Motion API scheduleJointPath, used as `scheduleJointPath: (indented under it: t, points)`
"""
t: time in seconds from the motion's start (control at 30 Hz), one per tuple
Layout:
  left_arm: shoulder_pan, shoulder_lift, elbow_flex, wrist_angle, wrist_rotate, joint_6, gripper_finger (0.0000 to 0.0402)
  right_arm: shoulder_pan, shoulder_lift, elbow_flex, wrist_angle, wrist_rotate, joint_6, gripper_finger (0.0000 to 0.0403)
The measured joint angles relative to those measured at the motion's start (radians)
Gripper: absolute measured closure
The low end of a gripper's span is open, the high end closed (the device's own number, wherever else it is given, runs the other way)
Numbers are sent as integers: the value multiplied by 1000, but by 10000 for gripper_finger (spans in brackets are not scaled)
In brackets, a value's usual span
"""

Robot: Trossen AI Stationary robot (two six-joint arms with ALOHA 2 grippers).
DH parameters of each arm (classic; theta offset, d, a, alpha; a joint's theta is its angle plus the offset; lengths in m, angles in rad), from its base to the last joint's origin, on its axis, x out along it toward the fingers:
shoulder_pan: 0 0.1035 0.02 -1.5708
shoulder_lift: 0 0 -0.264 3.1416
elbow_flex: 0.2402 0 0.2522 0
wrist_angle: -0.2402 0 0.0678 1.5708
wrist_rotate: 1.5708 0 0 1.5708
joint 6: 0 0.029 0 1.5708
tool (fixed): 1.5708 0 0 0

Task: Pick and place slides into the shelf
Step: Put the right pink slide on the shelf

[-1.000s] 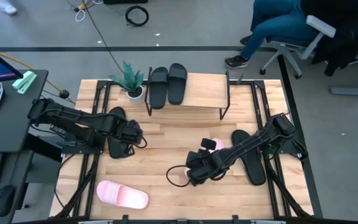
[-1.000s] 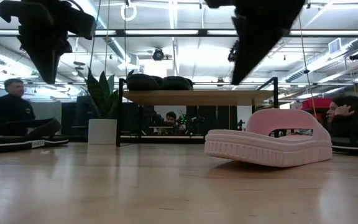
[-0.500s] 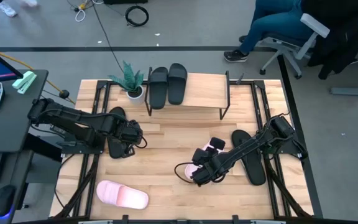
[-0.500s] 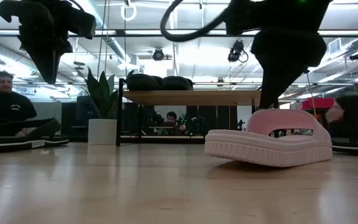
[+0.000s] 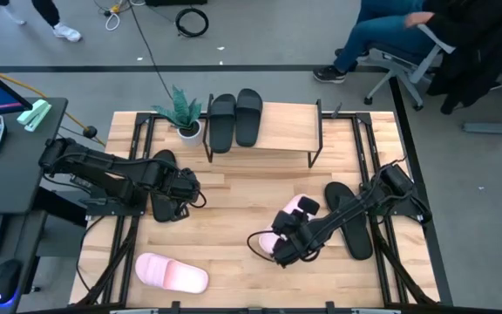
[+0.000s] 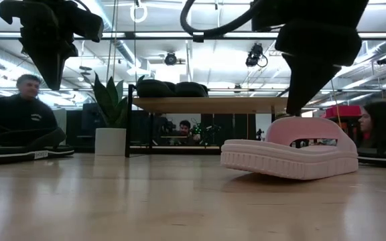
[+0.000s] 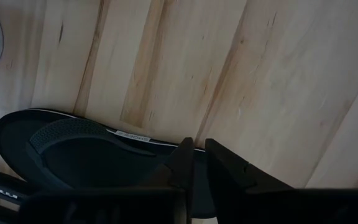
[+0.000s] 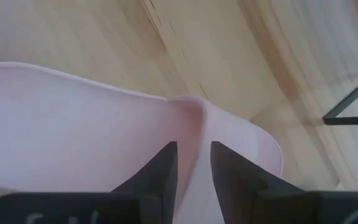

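The right hand (image 5: 284,242) is hovering low over a pale pink slide (image 5: 288,220) near the middle of the bench (image 5: 234,218). Its wrist view is showing what the overhead view hides: the two fingers (image 8: 160,171) are standing slightly apart, straddling the strap's edge of that pink slide (image 8: 73,124), not clamped on it. The low view is showing the same slide (image 6: 290,150) resting on the wood with one end lifted.

The left hand (image 5: 181,194) is waiting at the bench's left side; its wrist view is showing the fingers (image 7: 182,168) nearly together above a black slide (image 7: 73,152), gripping nothing.

Two black slides (image 5: 234,118) are lying on the shelf (image 5: 277,131) at the far edge, beside a potted plant (image 5: 181,113). One more black slide is lying to the right, and a second pink slide (image 5: 171,273) near the front left.
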Motion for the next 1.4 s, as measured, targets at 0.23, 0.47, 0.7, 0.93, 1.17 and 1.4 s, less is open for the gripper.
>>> scheduleJointPath:
  t: [0.23,0.47,0.7,0.93,1.17,1.4]
  points:
    - [0,0,0,6,0,0,352,26,0,-46,13,19,39,300]
    - [0,0,0,8,0,0,355,37,0,-149,16,32,63,300]
    - [0,0,0,8,0,-1,360,37,-1,-157,-18,55,62,318]
    - [0,0,0,8,0,0,355,37,-1,-157,-32,59,60,390]
    - [0,0,0,8,0,0,363,59,-6,-94,-29,73,62,394]
    - [0,0,0,8,0,1,361,95,-24,83,-56,269,-61,394]
